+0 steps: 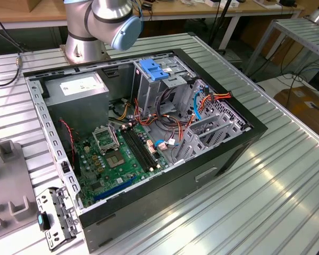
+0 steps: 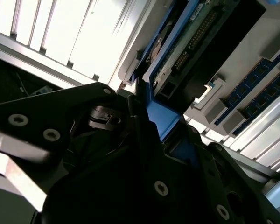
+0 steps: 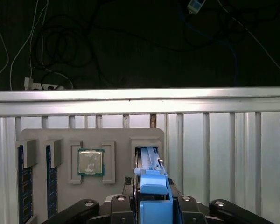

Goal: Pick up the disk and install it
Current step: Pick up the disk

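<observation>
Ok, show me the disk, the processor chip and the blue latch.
disk (image 3: 153,191), first wrist view, blue frame end.
processor chip (image 3: 91,162), first wrist view, metal top.
blue latch (image 1: 151,69), exterior view, flat top.

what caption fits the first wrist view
Fingers shut on the disk, edge-on at a grey tray slot beside a processor.

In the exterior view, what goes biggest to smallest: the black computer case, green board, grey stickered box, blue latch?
Largest to smallest:
1. black computer case
2. green board
3. grey stickered box
4. blue latch
The box looks farther back than the board, so their order is less sure.
</observation>
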Action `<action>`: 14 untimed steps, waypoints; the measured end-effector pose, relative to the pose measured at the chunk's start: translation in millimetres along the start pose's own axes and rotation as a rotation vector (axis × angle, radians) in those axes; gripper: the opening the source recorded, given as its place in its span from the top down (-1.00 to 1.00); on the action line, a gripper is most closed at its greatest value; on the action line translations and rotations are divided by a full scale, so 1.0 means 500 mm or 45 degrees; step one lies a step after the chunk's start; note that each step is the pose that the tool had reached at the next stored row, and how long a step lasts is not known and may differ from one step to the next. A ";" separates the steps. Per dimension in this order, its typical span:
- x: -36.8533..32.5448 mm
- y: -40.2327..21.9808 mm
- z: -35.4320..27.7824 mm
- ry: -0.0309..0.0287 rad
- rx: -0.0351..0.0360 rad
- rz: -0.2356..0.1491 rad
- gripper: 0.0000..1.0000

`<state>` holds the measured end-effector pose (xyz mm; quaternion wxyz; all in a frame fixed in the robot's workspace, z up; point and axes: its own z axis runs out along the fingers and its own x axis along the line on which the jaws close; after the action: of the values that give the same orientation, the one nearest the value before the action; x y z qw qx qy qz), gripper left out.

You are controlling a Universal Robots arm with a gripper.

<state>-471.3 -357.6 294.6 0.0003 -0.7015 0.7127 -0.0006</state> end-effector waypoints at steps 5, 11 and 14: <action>0.005 0.001 0.000 0.0000 0.0001 -0.019 0.25; 0.005 0.001 0.000 0.0002 0.0000 0.007 0.25; 0.005 0.001 0.000 0.0003 0.0000 0.037 0.25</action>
<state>-471.6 -360.2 294.5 0.0003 -0.6910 0.7228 -0.0007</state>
